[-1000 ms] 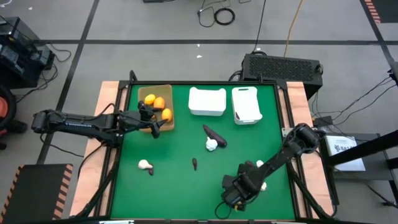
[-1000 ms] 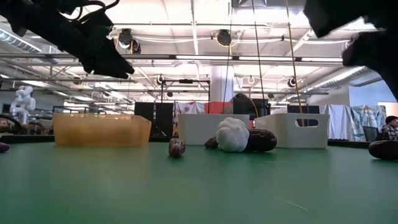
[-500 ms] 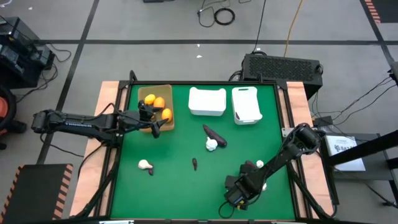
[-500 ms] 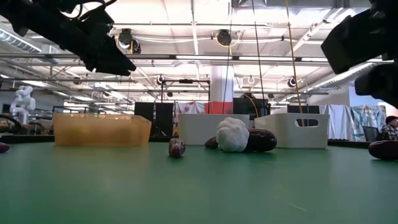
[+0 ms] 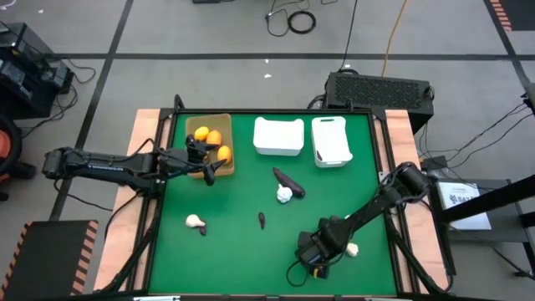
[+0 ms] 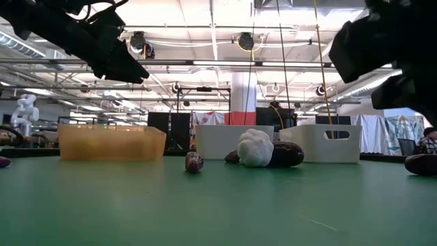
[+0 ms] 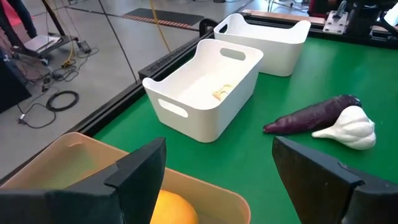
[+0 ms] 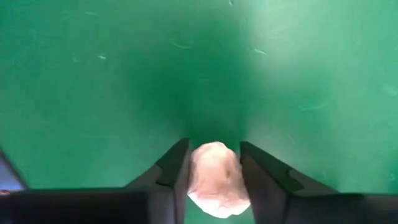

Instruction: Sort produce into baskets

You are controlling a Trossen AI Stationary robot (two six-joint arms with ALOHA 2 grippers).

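My right gripper (image 8: 214,163) points down at the green table (image 8: 124,74) near its front right and is shut on a small white garlic bulb (image 8: 214,180). In the high view this gripper (image 5: 322,249) covers its fingers. A white bulb (image 5: 351,248) shows right beside it; whether that is the held one I cannot tell. My left gripper (image 5: 203,160) hangs open over the tan tray (image 5: 219,119), above the orange fruits (image 5: 209,138) lying in it. My right gripper pinches the garlic bulb between its two fingers (image 8: 174,167), one on each of the bulb's opposite sides (image 8: 196,171). The fingers come from above, pointing down. Whether the bulb rests on the table or is off it, I cannot tell.
Two white bins (image 5: 278,136) (image 5: 332,140) stand at the far edge. A purple eggplant (image 5: 288,178) and a garlic bulb (image 5: 285,195) lie mid-table. A small dark piece (image 5: 262,220) lies nearer. Another bulb (image 5: 195,221) lies at front left. A dark piece (image 6: 420,164) lies by the right arm.
My right gripper has sunk toward the table. Its arm now covers the dark piece and white bulb that showed just beyond it. The left arm has kept still.
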